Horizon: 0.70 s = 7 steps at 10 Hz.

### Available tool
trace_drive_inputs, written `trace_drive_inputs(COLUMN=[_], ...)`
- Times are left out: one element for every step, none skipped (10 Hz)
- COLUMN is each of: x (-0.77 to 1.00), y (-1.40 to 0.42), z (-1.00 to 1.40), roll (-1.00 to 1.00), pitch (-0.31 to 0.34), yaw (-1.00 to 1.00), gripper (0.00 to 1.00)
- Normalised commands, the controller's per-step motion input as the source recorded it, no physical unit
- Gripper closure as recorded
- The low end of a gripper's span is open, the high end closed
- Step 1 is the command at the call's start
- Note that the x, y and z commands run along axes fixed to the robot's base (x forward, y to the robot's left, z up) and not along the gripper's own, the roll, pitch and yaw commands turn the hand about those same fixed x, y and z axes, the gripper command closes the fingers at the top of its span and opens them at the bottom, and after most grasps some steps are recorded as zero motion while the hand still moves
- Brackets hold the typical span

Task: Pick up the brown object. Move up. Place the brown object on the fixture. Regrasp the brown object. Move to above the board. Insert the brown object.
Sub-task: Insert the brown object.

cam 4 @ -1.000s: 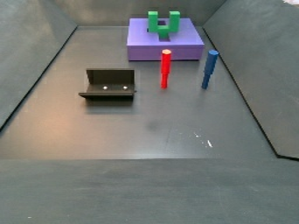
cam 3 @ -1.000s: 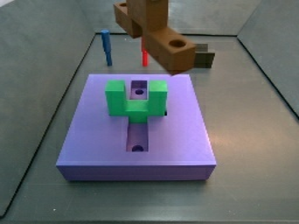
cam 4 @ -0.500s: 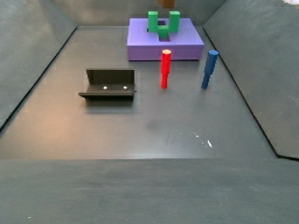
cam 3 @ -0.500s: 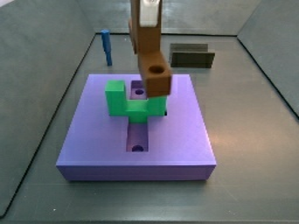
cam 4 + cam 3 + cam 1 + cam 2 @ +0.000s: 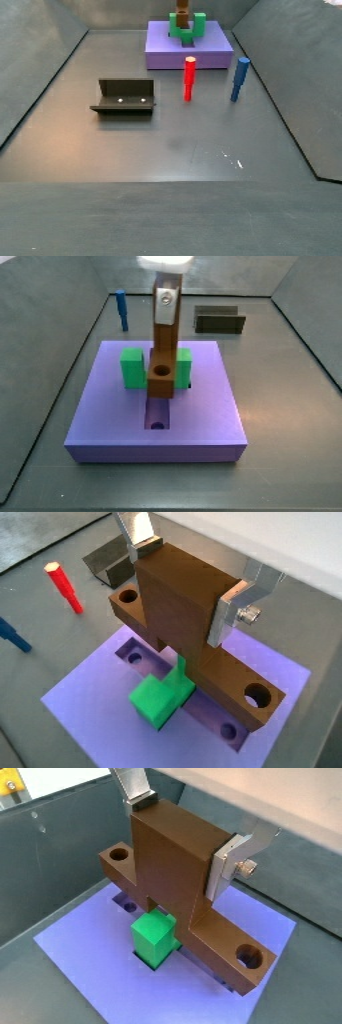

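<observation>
brown object: the brown object [image 5: 164,346] stands upright over the middle of the board, between the arms of the green U-shaped block [image 5: 135,368]; its round hole shows near its lower end in a side view, and in both wrist views [image 5: 187,612] [image 5: 187,863] it appears as a cross-shaped piece with holes at the ends of its lower bar

gripper: the gripper [image 5: 194,577] is above the board's middle, its silver fingers [image 5: 230,860] clamped on the two flat faces of the brown object's upper part

board: the board [image 5: 201,421] lies on the floor with its central groove running from near edge to far edge; one hole in the groove shows near the near edge; the green U-shaped block sits at the middle, astride the groove

fixture: the fixture [image 5: 123,97] stands on the floor, well apart from the board

other pieces: a red peg [image 5: 190,77] and a blue peg [image 5: 241,78] stand upright on the floor, near one edge of the board
</observation>
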Motion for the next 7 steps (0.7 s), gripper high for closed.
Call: trace_drive_inputs(x=[-0.26, -0.16, -0.11, -0.06, 0.00, 0.00, 0.00], y=[-0.11, -0.06, 0.00, 0.00, 0.00, 0.00, 0.00], z=[0.00, 0.00, 0.00, -0.06, -0.10, -0.16, -0.20], roll=[0.09, 0.14, 0.15, 0.14, 0.07, 0.02, 0.01], pitch=[0.000, 0.000, 0.000, 0.000, 0.000, 0.000, 0.000], yaw=[0.05, 0.23, 0.28, 0.39, 0.28, 0.19, 0.11], gripper=[1.00, 1.00, 1.00, 1.00, 1.00, 1.00, 1.00])
